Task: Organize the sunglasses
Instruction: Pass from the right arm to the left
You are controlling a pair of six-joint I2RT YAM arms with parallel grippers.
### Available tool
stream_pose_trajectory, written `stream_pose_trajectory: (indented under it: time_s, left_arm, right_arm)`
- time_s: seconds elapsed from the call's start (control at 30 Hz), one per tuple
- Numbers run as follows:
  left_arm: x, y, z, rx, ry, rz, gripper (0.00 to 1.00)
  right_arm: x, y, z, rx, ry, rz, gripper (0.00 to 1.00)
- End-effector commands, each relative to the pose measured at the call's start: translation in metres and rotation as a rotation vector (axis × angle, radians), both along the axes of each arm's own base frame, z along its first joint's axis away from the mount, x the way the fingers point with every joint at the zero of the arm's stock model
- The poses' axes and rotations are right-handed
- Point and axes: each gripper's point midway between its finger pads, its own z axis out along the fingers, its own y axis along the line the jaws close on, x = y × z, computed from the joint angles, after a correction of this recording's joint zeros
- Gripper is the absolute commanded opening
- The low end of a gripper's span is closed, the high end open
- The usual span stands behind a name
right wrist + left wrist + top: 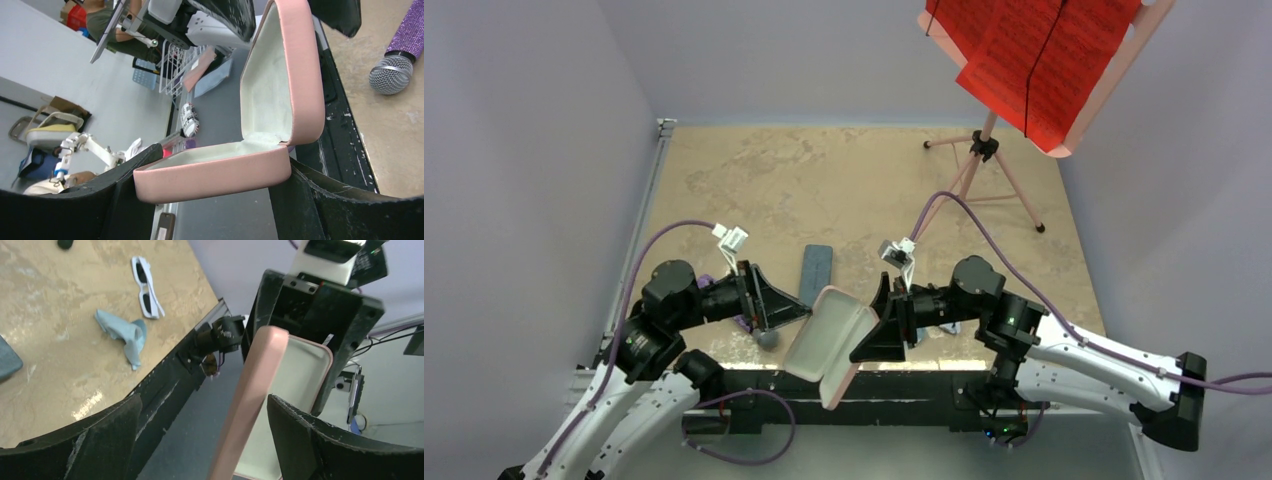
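The white sunglasses (146, 287) lie folded on the tan table beside a crumpled light blue cloth (122, 335); the brown pair is out of view. An open pink case (829, 340) hangs above the table's near edge. My right gripper (212, 195) is shut on its base (212, 175), and the lid (285, 75) stands up, showing the cream lining. My left gripper (205, 440) is open wide, its fingers (100, 440) on either side of the case's pink edge (255, 390) without touching it. From above, the left gripper (784, 305) faces the right gripper (874, 330) across the case.
A grey-blue case (816, 272) lies shut on the table behind the grippers. A microphone (395, 70) with a purple glitter handle rests near the front edge. A pink music stand (984, 170) with red sheets stands at the back right. The black base bar (904, 385) runs along the near edge.
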Motion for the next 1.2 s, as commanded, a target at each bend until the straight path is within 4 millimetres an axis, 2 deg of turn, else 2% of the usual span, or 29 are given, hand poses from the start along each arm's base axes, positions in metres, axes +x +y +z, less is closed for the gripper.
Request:
stream_pose_trajectory:
  time_s: [0.0, 0.1, 0.2, 0.4, 0.47, 0.53, 0.6, 0.67, 0.73, 0.77, 0.8, 0.83, 0.87, 0.9, 0.93, 1.03, 1.13, 1.17]
  left_arm:
    - [-0.022, -0.006, 0.001, -0.024, -0.054, -0.152, 0.99]
    - [-0.026, -0.013, 0.004, -0.072, -0.047, -0.214, 0.96]
    - [-0.026, -0.016, 0.0, -0.077, -0.028, -0.232, 0.79]
    - [-0.03, -0.018, 0.002, -0.084, -0.043, -0.263, 0.66]
    - [-0.032, -0.019, 0.002, -0.086, -0.043, -0.28, 0.6]
    - [-0.032, -0.021, 0.001, -0.09, -0.038, -0.284, 0.44]
    - [-0.029, -0.021, 0.001, -0.082, -0.04, -0.27, 0.19]
    - [-0.027, -0.019, 0.003, -0.069, -0.049, -0.248, 0.01]
    - [-0.022, -0.017, 0.004, -0.044, -0.056, -0.208, 0.0]
    - [-0.02, -0.016, 0.005, -0.033, -0.062, -0.195, 0.0]
    - [-0.016, -0.015, 0.005, -0.021, -0.067, -0.172, 0.0]
    - [-0.012, -0.013, 0.005, -0.004, -0.07, -0.144, 0.0]
    - [-0.008, -0.011, 0.004, 0.02, -0.074, -0.119, 0.0]
    - [-0.004, -0.009, 0.004, 0.044, -0.081, -0.099, 0.0]
    - [-0.001, -0.007, 0.005, 0.069, -0.086, -0.083, 0.0]
    - [0.014, -0.001, 0.0, 0.163, -0.098, -0.013, 0.0]
    - [0.04, 0.004, -0.011, 0.258, -0.094, 0.079, 0.0]
    - [0.048, 0.005, -0.016, 0.29, -0.083, 0.102, 0.0]
  right_arm:
    - [0.007, -0.001, 0.035, 0.097, -0.018, -0.027, 0.0]
    - [0.011, 0.003, 0.036, 0.102, -0.016, -0.025, 0.0]
    - [0.016, 0.007, 0.035, 0.094, -0.004, -0.036, 0.0]
    - [0.028, 0.014, 0.035, 0.102, 0.014, -0.042, 0.0]
    - [0.031, 0.017, 0.036, 0.105, 0.018, -0.04, 0.0]
    - [0.034, 0.019, 0.038, 0.112, 0.02, -0.042, 0.0]
    - [0.036, 0.02, 0.039, 0.11, 0.022, -0.042, 0.0]
    - [0.037, 0.02, 0.038, 0.097, 0.02, -0.041, 0.0]
    - [0.038, 0.019, 0.033, 0.067, 0.016, -0.046, 0.01]
    - [0.039, 0.019, 0.031, 0.052, 0.012, -0.055, 0.13]
    - [0.043, 0.019, 0.028, 0.035, 0.02, -0.078, 0.35]
    - [0.046, 0.018, 0.025, 0.019, 0.027, -0.107, 0.64]
    - [0.05, 0.016, 0.023, 0.01, 0.029, -0.143, 0.86]
    - [0.056, 0.013, 0.019, -0.007, 0.029, -0.184, 0.93]
    - [0.064, 0.011, 0.015, -0.026, 0.028, -0.242, 0.96]
    - [0.083, -0.007, 0.0, -0.101, 0.03, -0.407, 0.99]
    - [0.11, -0.041, -0.026, -0.232, 0.066, -0.662, 0.99]
    - [0.117, -0.058, -0.044, -0.314, 0.092, -0.756, 0.99]
